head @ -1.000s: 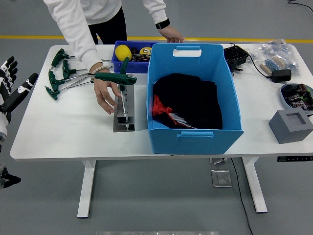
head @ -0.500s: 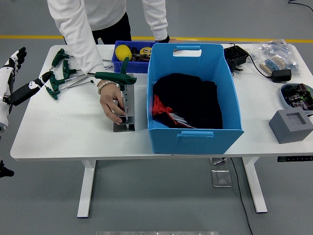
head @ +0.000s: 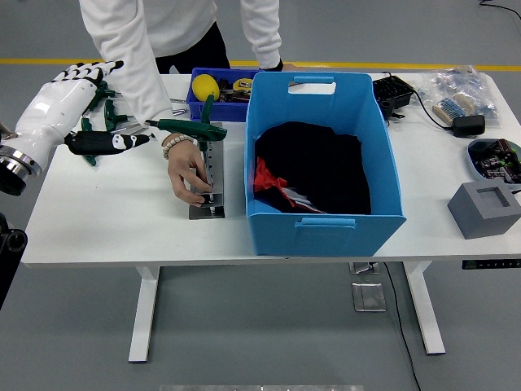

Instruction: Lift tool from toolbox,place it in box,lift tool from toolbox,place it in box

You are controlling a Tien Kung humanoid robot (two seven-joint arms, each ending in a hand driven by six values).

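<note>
My left hand [head: 77,102] is white with a black thumb. It hangs over the table's left end with its fingers spread and holds nothing. It covers part of the green T-handle wrenches [head: 107,120] lying there. Another green T-handle tool [head: 194,128] stands upright in a grey metal rack [head: 207,191]. A person's hand [head: 187,173] presses on that rack's near end. The small dark blue toolbox [head: 218,88] sits at the back with a yellow item inside. The large light blue box [head: 321,208] holds black and red cloth. My right hand is out of view.
The person in a white top leans in from the far side, with the other hand behind the blue box. At the right end are a black device [head: 392,94], a bag of parts [head: 457,96], a round tray [head: 495,159] and a grey block [head: 483,208].
My left hand has swung in from the left edge, up and to the right, over the loose green wrenches. The person's hand slid down the rack and stays there.
</note>
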